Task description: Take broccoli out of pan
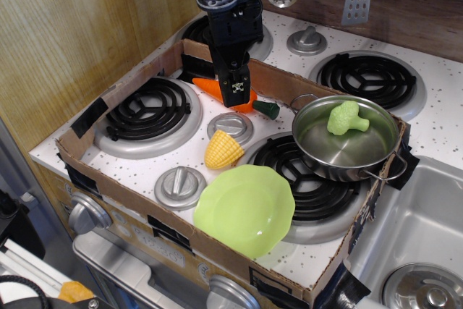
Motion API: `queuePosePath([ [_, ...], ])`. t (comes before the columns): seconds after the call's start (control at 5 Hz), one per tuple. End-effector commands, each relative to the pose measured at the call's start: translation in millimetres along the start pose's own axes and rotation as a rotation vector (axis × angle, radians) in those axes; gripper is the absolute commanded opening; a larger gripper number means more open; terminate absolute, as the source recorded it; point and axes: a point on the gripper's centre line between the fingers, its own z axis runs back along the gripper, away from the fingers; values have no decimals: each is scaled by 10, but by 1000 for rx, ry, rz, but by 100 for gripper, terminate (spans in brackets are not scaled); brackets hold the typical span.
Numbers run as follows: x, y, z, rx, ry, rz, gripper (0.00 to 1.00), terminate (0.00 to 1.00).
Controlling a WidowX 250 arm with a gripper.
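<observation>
The light-green broccoli point(346, 118) lies inside the shiny steel pan point(349, 151), near its far rim. The pan sits on the front right burner of the toy stove, with wire loop handles at its left and right. My gripper point(237, 94) hangs to the left of the pan, just above the orange carrot point(221, 90) at the stove's middle. Its black fingers point down and look closed together, with nothing seen between them. It is well apart from the pan and the broccoli.
A yellow corn cob point(223, 150) lies by the centre knob. A lime-green scalloped plate point(244, 209) sits at the front. A cardboard wall point(123, 192) rings the stove. A sink point(419, 251) is at the right. A ladle and a spatula hang on the back wall.
</observation>
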Motion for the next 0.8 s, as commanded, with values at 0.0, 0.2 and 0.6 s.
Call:
queuePosePath([
  [0.0, 0, 0, 0, 0, 0, 0, 100, 0],
  [0.2, 29, 60, 194, 1, 30, 74, 100, 0],
  [0.6, 252, 9, 641, 21, 115, 434, 100, 0],
])
